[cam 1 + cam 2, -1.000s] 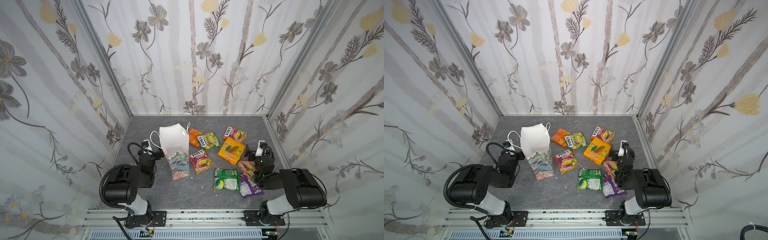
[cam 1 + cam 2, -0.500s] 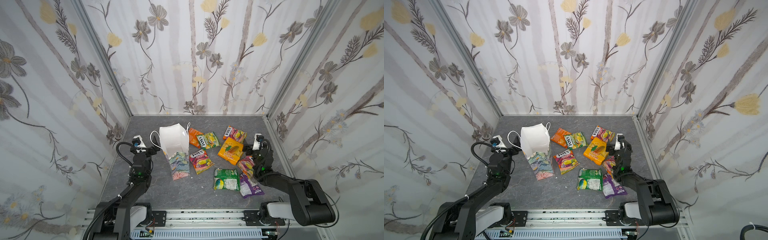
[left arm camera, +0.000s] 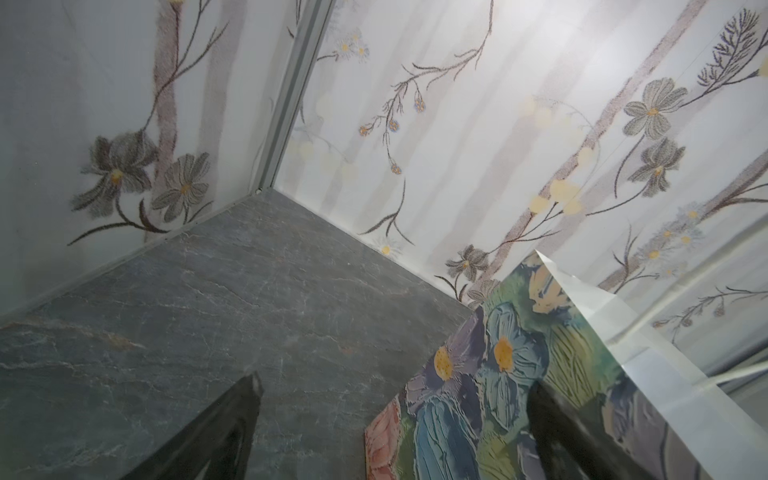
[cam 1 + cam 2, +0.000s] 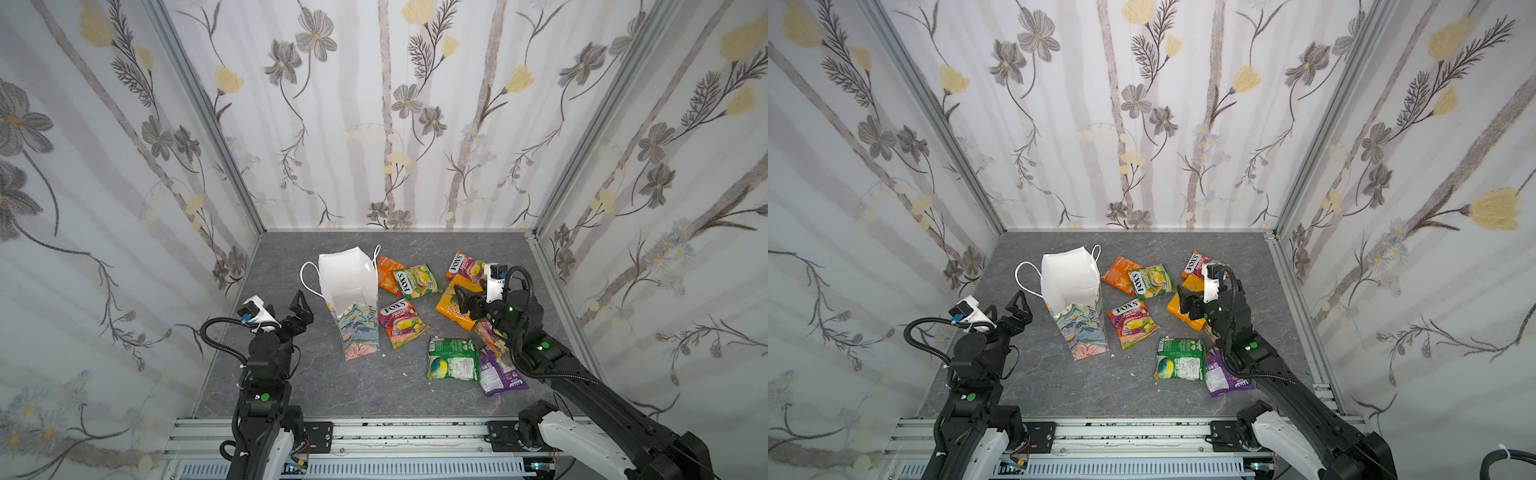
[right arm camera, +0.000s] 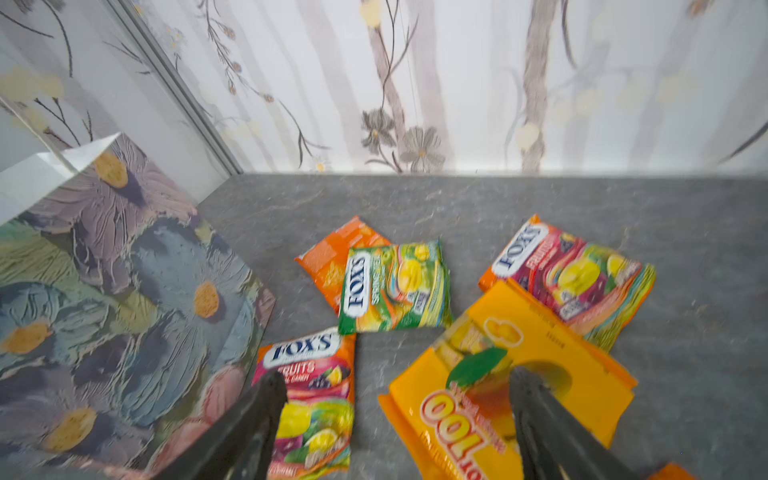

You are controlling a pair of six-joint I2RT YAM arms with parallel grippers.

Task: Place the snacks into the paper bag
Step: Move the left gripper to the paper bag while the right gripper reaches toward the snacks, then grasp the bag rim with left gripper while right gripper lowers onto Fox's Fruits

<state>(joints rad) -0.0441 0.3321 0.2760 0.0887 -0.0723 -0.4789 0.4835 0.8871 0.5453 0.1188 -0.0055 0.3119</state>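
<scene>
Hovering with my right pincer (image 5: 397, 376) spread above the orange-yellow box (image 5: 519, 345)

My right pincer is spread wide and holds nothing. One finger shows in front of the orange-yellow box and the other in front of a pink FOX'S packet (image 5: 311, 399). Whether either touches, I cannot tell. Beyond the fingertips a yellow-green packet (image 5: 395, 286) lies partly on an orange packet (image 5: 328, 262). A second pink packet (image 5: 573, 274) has a corner tucked under the box. Behind this pincer, toward my base, a green packet (image 4: 453, 359) and a purple packet (image 4: 498, 374) lie touching on the grey counter (image 4: 332, 386).

My left pincer (image 3: 395, 384) is spread even wider and is also empty. The paper bag (image 4: 347, 274) stands upright just beside it, between my two pincers. Its mouth is open and white inside, its outside is painted with pastel flowers, and its white cord handles stand up above the rim. One left finger shows in front of the bag's printed side, but I cannot judge contact. Every packet I can see lies on the counter, outside the bag.
</scene>
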